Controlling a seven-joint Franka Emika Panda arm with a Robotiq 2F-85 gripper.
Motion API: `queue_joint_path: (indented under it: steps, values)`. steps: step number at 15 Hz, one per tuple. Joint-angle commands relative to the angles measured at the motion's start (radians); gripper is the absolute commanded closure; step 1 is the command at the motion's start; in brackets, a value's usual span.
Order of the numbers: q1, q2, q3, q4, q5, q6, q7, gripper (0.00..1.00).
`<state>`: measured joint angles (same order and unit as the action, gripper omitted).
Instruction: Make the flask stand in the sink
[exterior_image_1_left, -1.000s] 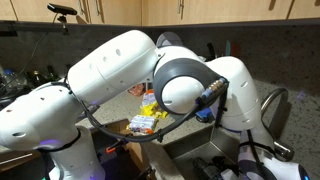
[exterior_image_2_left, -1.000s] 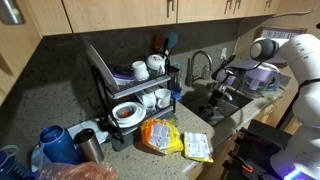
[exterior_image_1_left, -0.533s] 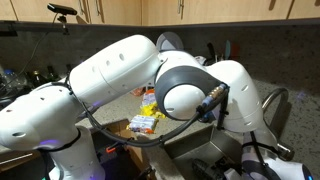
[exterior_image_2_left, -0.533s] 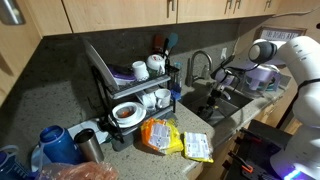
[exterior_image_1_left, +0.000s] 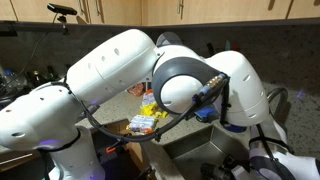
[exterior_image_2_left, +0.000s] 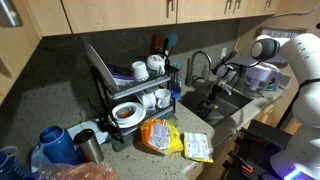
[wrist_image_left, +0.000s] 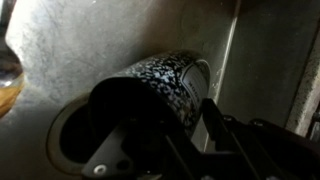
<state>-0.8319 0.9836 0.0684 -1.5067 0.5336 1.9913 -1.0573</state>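
Observation:
In the wrist view the flask (wrist_image_left: 160, 80), black with white speckles, lies on its side on the steel floor of the sink (wrist_image_left: 80, 45), next to the round drain (wrist_image_left: 62, 140). My gripper (wrist_image_left: 150, 122) straddles the wall at its rim. One dark finger (wrist_image_left: 206, 112) presses against the flask's right side, and the other is lost in shadow on the left. The jaws look shut on the flask. In an exterior view the gripper (exterior_image_2_left: 214, 93) reaches down into the sink (exterior_image_2_left: 238, 106) beside the faucet (exterior_image_2_left: 200, 63). In the exterior view filled by the arm, the flask is partly visible.
A dish rack (exterior_image_2_left: 130, 85) with cups and plates stands on the counter, with snack bags (exterior_image_2_left: 170, 138) in front of it. A blue water bottle (exterior_image_2_left: 58, 146) sits at the near corner. A white pot (exterior_image_2_left: 262, 77) stands beyond the sink. The sink wall (wrist_image_left: 270, 60) rises close on the right.
The arm's forearm and wrist have shifted slightly in the close exterior view. The gripper has stayed low in the sink by the faucet.

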Motion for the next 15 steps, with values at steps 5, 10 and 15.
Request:
queue_joint_path:
  steps: [5,10,15]
  values:
    - [0.086,-0.222,-0.011,-0.189,-0.044,0.168,0.008,0.97]
    - [0.186,-0.336,-0.019,-0.334,-0.075,0.281,0.017,0.97]
    - [0.299,-0.432,-0.038,-0.502,-0.072,0.508,0.034,0.97]
